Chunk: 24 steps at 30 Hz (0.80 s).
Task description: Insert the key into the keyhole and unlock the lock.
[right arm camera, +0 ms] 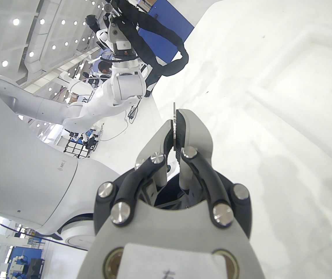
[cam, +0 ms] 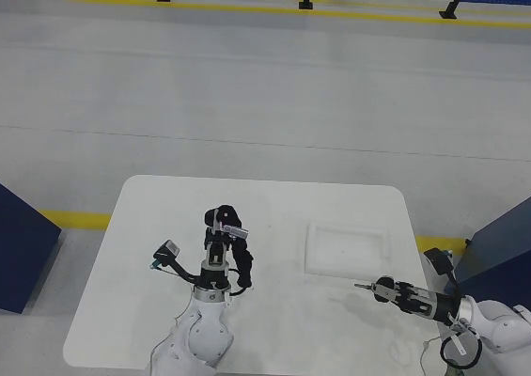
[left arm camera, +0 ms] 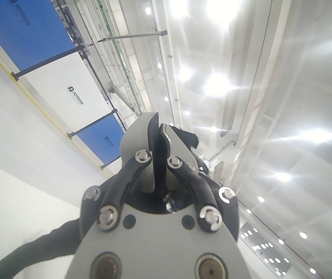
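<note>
Right pincer [right arm camera: 175, 130] is squeezed shut on the key [right arm camera: 173, 111], and I can see the thin metal blade poking out past the pads. It sits well above the table [cam: 152, 282], near the robot's right edge, just beside the shallow white tray [cam: 310, 246]. From above, the key's long side lies almost flat and its tip points across the table toward the robot's left. That is the way the lock [cam: 233, 228] lies. The lock looks like a small silver thing held up high by the left pincer [left arm camera: 157, 129], whose fingers are pressed tight together, I think on the lock. Key and lock are well apart, with the lock higher than the key. So I guess the right arm must lift the key and carry it over, while the left arm holds the lock in place. I cannot see the keyhole at all, so I cannot tell which way it faces. The lock is too small from above to make out its shape, and the left fingers hide it up close. The key shows only its thin edge, so its teeth are hidden too.
</note>
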Each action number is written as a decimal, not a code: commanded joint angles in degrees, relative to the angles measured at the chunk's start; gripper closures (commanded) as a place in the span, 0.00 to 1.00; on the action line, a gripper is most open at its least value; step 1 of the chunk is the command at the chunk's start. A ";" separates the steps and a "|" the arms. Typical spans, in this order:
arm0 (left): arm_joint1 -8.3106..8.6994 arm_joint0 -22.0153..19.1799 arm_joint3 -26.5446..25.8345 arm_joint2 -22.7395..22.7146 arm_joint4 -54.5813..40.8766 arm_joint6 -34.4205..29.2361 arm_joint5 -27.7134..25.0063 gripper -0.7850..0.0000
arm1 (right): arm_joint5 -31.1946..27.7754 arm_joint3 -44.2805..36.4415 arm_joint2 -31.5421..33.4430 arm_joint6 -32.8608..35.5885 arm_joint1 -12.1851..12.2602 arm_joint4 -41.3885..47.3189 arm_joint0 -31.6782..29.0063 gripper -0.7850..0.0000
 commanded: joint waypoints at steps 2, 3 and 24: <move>-0.08 0.53 -0.78 -0.47 -2.74 -2.50 -0.13 1.00 | 0.00 0.00 0.00 0.00 0.00 0.00 0.00 1.00; -0.13 0.75 -1.08 -0.54 -3.96 -3.40 -0.16 1.00 | 0.00 0.00 0.00 0.00 0.00 0.00 0.00 1.00; -0.16 1.02 -1.62 -0.75 -5.49 -5.00 -0.10 1.00 | 1.03 -3.44 -1.02 -8.91 -1.29 0.16 -0.47 1.00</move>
